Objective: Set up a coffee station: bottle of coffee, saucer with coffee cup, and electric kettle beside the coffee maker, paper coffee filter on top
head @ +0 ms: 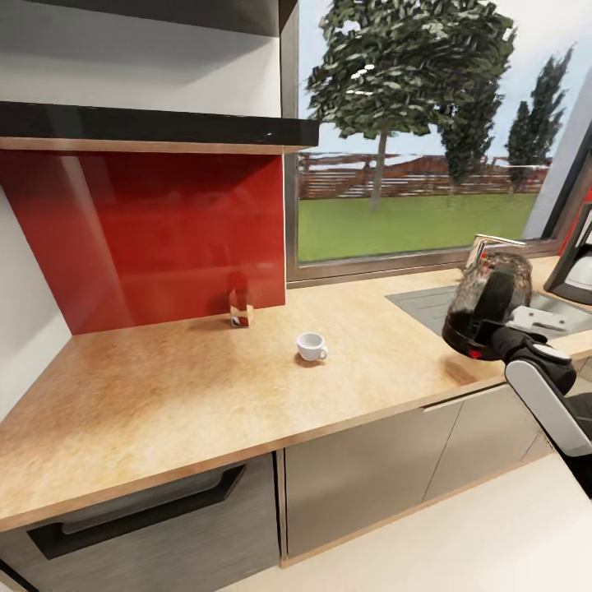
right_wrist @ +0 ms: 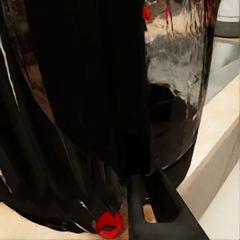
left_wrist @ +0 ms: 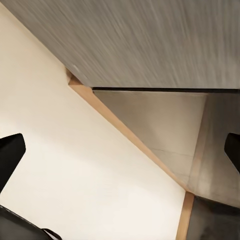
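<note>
coffee maker (head: 573, 267) cropped by edge, jar label (head: 238, 319) unreadable

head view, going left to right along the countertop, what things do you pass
bottle of coffee → coffee cup → electric kettle, held at its handle by the right gripper → coffee maker at the right edge

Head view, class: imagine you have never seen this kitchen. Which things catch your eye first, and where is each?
The bright red backsplash on the wall behind the kitchen countertop stands out most. At the right, the right gripper grips the dark glass electric kettle by the sink. A small white coffee cup sits alone mid-counter, with the bottle of coffee against the backsplash behind it.
</note>
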Motion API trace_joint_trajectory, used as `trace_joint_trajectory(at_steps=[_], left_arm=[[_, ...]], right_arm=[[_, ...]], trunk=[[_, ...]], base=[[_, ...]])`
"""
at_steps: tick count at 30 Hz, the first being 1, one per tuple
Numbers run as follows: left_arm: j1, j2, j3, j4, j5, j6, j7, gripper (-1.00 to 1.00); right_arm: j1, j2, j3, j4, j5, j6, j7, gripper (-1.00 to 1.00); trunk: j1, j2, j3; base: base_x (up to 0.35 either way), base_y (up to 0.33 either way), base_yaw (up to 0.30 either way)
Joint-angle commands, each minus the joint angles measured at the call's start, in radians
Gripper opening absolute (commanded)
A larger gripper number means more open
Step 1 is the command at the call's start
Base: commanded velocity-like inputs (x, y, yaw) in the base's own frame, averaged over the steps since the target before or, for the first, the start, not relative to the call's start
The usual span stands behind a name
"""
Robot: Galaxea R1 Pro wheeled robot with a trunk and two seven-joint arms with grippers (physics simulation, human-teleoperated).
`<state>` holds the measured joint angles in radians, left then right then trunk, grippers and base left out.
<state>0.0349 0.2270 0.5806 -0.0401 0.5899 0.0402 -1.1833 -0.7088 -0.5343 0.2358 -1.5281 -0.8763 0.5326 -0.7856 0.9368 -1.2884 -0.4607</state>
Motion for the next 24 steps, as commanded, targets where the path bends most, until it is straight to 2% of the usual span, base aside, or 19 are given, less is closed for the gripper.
trace_joint_trajectory(at_steps=[1,3,4,6,9,10,12,14,16,18,19,21,24], left_arm=[[0.0,0.0,-0.008,-0.001,0.01,0.004,-0.002,1.0],[0.0,0.0,-0.008,-0.001,0.01,0.004,-0.002,1.0],[0.0,0.0,-0.008,-0.001,0.01,0.004,-0.002,1.0],[0.0,0.0,-0.008,-0.001,0.01,0.004,-0.002,1.0],[0.0,0.0,-0.008,-0.001,0.01,0.004,-0.002,1.0],[0.0,0.0,-0.009,-0.001,0.01,0.004,-0.002,1.0],[0.0,0.0,-0.009,-0.001,0.01,0.004,-0.002,1.0],[0.0,0.0,-0.009,-0.001,0.01,0.004,-0.002,1.0],[0.0,0.0,-0.009,-0.001,0.01,0.004,-0.002,1.0],[0.0,0.0,-0.009,-0.001,0.01,0.004,-0.002,1.0],[0.0,0.0,-0.009,-0.001,0.01,0.004,-0.002,1.0],[0.0,0.0,-0.009,-0.001,0.01,0.004,-0.002,1.0],[0.0,0.0,-0.009,-0.001,0.01,0.004,-0.002,1.0]], right_arm=[[-0.001,-0.008,0.002,-0.001,-0.001,0.004,-0.001,-1.0],[-0.001,-0.031,0.002,-0.001,-0.002,0.004,0.023,-1.0],[-0.001,-0.054,0.002,-0.001,-0.002,0.004,0.058,-1.0],[-0.001,-0.078,0.001,-0.001,-0.001,0.004,0.105,-1.0],[-0.001,-0.093,0.001,-0.001,-0.001,0.005,0.152,-1.0],[-0.001,-0.098,0.001,-0.001,-0.001,0.004,0.178,-1.0],[-0.001,-0.127,0.001,0.0,-0.001,0.005,0.246,-1.0],[-0.001,-0.145,0.001,0.001,-0.001,0.005,0.285,-1.0],[-0.001,-0.172,0.002,0.004,0.0,0.005,0.374,-1.0],[-0.001,-0.188,0.002,0.007,0.001,0.004,0.429,-1.0],[0.0,-0.215,0.002,0.012,0.001,0.004,0.466,-1.0],[0.0,-0.232,0.003,0.014,0.001,0.004,0.482,-1.0],[0.001,-0.239,0.003,0.015,0.0,0.004,0.488,-1.0]], trunk=[[0.0,-0.001,-0.001],[0.0,-0.001,-0.001],[0.0,-0.001,-0.001],[0.0,-0.001,-0.001],[0.0,-0.001,-0.001],[0.0,-0.001,-0.001],[0.0,-0.001,-0.001],[0.0,-0.001,-0.001],[0.0,-0.001,-0.001],[0.0,-0.001,-0.001],[0.0,-0.001,-0.001],[0.0,-0.001,-0.001],[0.0,-0.001,-0.001]], base=[[0.0,0.0,0.0],[0.0,0.0,0.0],[0.0,0.0,0.0],[0.0,0.0,0.0],[0.0,0.0,0.0],[0.0,0.0,0.0],[0.0,0.0,0.0],[0.0,0.0,0.0],[0.0,0.0,0.0],[0.0,0.0,0.0],[0.0,0.0,0.0],[0.0,0.0,-0.003],[0.0,0.0,-0.047]])
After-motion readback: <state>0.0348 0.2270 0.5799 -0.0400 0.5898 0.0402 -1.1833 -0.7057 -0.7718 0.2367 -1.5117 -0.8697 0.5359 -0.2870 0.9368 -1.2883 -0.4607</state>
